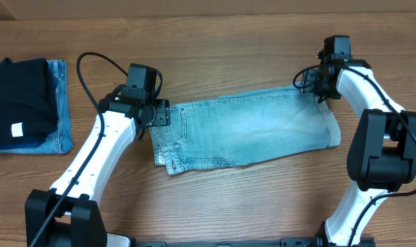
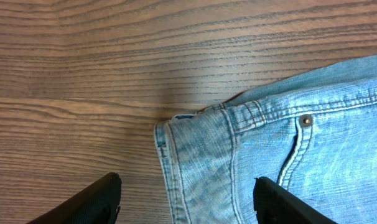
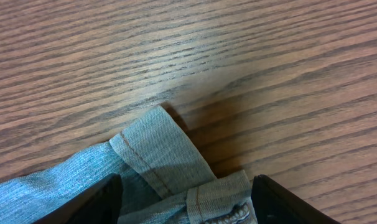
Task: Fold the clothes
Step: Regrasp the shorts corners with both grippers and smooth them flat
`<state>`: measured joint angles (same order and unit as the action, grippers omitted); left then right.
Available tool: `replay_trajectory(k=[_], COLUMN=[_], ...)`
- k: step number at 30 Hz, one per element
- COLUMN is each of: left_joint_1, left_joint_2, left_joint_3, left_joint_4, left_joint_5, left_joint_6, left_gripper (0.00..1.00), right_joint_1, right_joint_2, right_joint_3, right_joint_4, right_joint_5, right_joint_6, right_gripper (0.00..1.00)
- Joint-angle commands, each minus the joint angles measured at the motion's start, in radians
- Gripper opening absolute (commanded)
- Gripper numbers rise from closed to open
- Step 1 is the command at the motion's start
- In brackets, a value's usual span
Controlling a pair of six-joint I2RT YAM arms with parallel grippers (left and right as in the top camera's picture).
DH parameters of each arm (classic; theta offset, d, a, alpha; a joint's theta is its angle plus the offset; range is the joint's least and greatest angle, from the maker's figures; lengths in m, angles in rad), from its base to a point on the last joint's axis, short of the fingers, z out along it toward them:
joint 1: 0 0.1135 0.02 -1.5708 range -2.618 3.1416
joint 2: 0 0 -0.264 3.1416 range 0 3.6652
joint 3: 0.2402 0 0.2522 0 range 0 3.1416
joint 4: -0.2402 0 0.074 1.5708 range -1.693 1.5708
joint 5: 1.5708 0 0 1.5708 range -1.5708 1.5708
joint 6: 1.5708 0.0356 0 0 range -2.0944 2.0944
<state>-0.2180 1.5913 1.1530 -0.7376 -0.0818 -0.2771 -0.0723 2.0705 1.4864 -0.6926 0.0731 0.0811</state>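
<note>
The light washed-blue denim shorts (image 1: pixel 246 130) lie flat across the middle of the table, folded lengthwise, waistband to the left and cuffed hems to the right. My left gripper (image 1: pixel 158 113) is open and straddles the far waistband corner (image 2: pixel 176 134), with one finger over the wood and one over the denim. My right gripper (image 1: pixel 319 88) is open over the far cuffed hem corner (image 3: pixel 160 152), which sits between its fingers. Neither gripper holds the cloth.
A folded black garment with a small white tag (image 1: pixel 19 103) lies on a folded darker blue denim piece (image 1: pixel 60 134) at the table's left edge. Bare wooden table (image 1: pixel 222 55) lies beyond the shorts.
</note>
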Motion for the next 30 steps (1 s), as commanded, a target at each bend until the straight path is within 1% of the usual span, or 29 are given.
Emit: replay_trajectory(k=[1, 5, 7, 9, 11, 14, 16, 18, 20, 21, 24, 27, 30], left_joint_1=[0.002, 0.002, 0.002, 0.002, 0.002, 0.002, 0.002, 0.002, 0.002, 0.002, 0.002, 0.002, 0.002], left_joint_2=[-0.017, -0.017, -0.017, -0.017, -0.017, -0.017, -0.017, -0.017, -0.017, -0.017, -0.017, -0.017, -0.017], left_joint_3=[0.019, 0.019, 0.019, 0.019, 0.019, 0.019, 0.019, 0.019, 0.019, 0.019, 0.019, 0.019, 0.019], left_joint_4=[-0.003, -0.003, -0.006, -0.013, -0.017, -0.017, -0.016, -0.016, -0.017, -0.017, -0.017, -0.017, -0.017], left_joint_5=[0.013, 0.013, 0.013, 0.012, 0.012, 0.012, 0.012, 0.012, 0.012, 0.012, 0.012, 0.012, 0.012], left_joint_6=[0.019, 0.019, 0.019, 0.02, 0.02, 0.019, 0.019, 0.019, 0.019, 0.019, 0.019, 0.02, 0.02], left_gripper=[0.72, 0.72, 0.71, 0.71, 0.71, 0.71, 0.71, 0.71, 0.71, 0.71, 0.71, 0.71, 0.71], right_joint_1=[-0.009, -0.009, -0.009, -0.009, -0.013, -0.026, -0.028, -0.028, -0.028, -0.028, -0.028, -0.028, -0.028], right_joint_2=[0.023, 0.034, 0.034, 0.034, 0.034, 0.034, 0.034, 0.034, 0.034, 0.034, 0.034, 0.028, 0.005], right_joint_3=[0.006, 0.006, 0.006, 0.006, 0.006, 0.006, 0.006, 0.006, 0.006, 0.006, 0.006, 0.01, 0.066], right_joint_4=[0.004, 0.003, 0.002, -0.004, -0.003, -0.001, -0.008, -0.008, -0.007, -0.007, -0.007, 0.001, 0.007], right_joint_5=[-0.025, -0.027, -0.026, -0.005, 0.038, 0.037, 0.036, 0.021, 0.002, -0.006, -0.016, -0.016, -0.016], right_joint_6=[0.0, 0.0, 0.0, 0.001, 0.031, 0.046, 0.046, 0.046, 0.046, 0.045, 0.045, 0.045, 0.045], right_gripper=[0.71, 0.7, 0.64, 0.66, 0.66, 0.61, 0.6, 0.53, 0.35, 0.24, 0.04, 0.04, 0.04])
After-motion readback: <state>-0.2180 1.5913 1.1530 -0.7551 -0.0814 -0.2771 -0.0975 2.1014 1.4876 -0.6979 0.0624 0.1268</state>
